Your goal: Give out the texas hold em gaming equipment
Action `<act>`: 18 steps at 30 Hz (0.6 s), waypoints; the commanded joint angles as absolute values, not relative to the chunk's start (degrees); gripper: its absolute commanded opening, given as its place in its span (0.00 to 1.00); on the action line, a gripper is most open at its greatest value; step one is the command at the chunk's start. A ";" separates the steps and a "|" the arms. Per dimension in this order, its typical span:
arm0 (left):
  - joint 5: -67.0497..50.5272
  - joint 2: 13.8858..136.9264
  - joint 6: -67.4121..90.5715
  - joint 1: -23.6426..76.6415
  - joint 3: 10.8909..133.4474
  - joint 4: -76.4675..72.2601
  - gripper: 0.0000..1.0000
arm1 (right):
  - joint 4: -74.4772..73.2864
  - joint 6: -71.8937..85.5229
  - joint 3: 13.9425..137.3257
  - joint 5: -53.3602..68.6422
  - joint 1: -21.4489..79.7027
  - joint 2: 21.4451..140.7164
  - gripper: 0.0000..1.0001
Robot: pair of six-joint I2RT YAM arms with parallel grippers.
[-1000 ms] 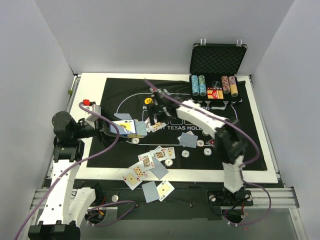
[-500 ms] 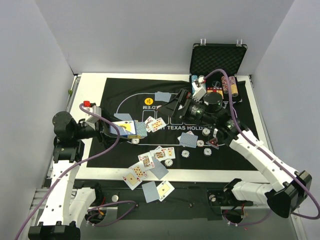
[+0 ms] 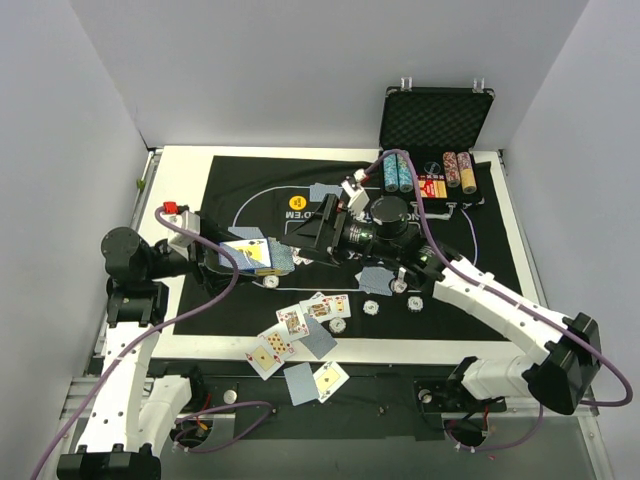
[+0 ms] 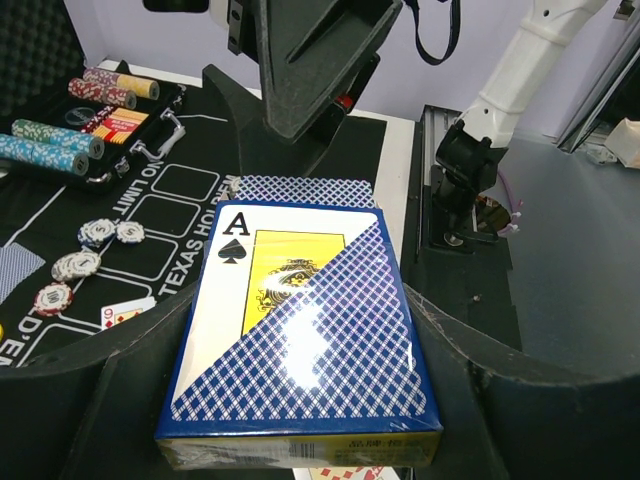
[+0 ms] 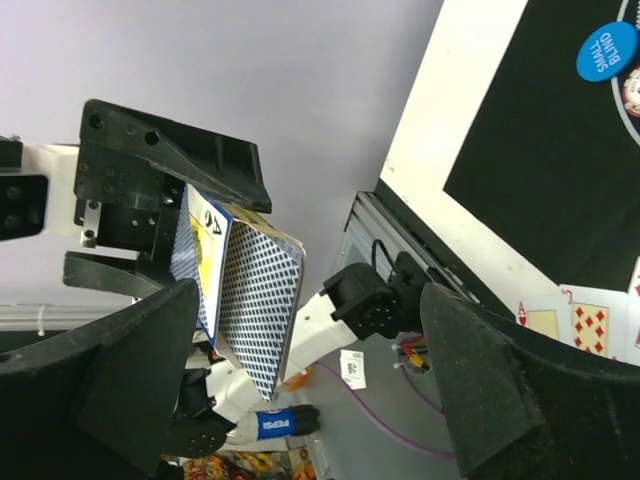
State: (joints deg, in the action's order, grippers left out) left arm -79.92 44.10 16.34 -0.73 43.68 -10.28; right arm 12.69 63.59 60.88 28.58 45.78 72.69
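deck (image 4: 300, 330): pinched in my left gripper (image 3: 228, 256), over the mat's (image 3: 225, 175) left edge.
right gripper (image 5: 310, 295): jaws wide, empty, swung back to face the deck.
change: one more card (image 3: 322, 190) lies face-down at the mat's far middle; next deal due, i judge.
count: one deck, five face-down cards, about five loose chips (image 3: 372, 305).

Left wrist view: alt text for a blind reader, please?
A blue card deck showing the ace of spades is clamped between two black fingers. Beyond it hangs the right end effector, open; poker chips lie on the black mat at left.
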 commanded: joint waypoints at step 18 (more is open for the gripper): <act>-78.75 43.68 23.20 1.41 42.28 -21.80 0.00 | 39.10 80.40 54.23 29.53 47.99 76.12 0.68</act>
